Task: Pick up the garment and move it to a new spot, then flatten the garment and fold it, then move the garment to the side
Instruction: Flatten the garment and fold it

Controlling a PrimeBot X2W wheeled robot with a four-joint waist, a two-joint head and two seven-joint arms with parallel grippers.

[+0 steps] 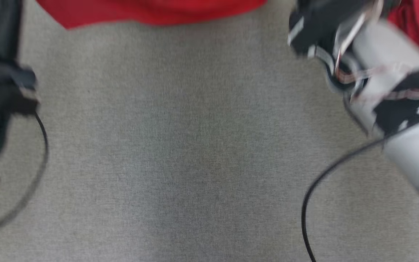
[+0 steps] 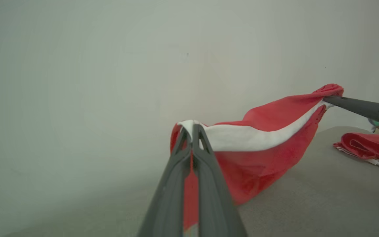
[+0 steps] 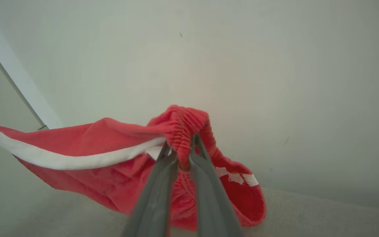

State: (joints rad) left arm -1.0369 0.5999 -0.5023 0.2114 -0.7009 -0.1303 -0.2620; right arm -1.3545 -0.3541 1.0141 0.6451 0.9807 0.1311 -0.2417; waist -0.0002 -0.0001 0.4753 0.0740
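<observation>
Left fingers point(image 2: 209, 191): are pressing together on the white-banded edge of the red shorts point(image 2: 255, 171), at one end.
Right fingers point(image 3: 156, 197): are pinching the ribbed red waistband at the other end, with cloth bunching over the tips.
Red shorts: are hanging in the air between both arms, over the grey worktop point(image 2: 308, 204). I cannot tell if the lowest fold is touching it.
Step in hand: probably carrying the shorts to a new spot.
Doing it well: both arms should be travelling together at equal height, so no cloth is slipping from either pinch, and the hanging edge should be landing first.
Long axis: is running from the left fingers to the right fingers, across the robot. The white band is facing up and the body is sagging down.
Beside: a second red garment point(image 2: 367, 146) is lying on the worktop, apart from the shorts.
</observation>
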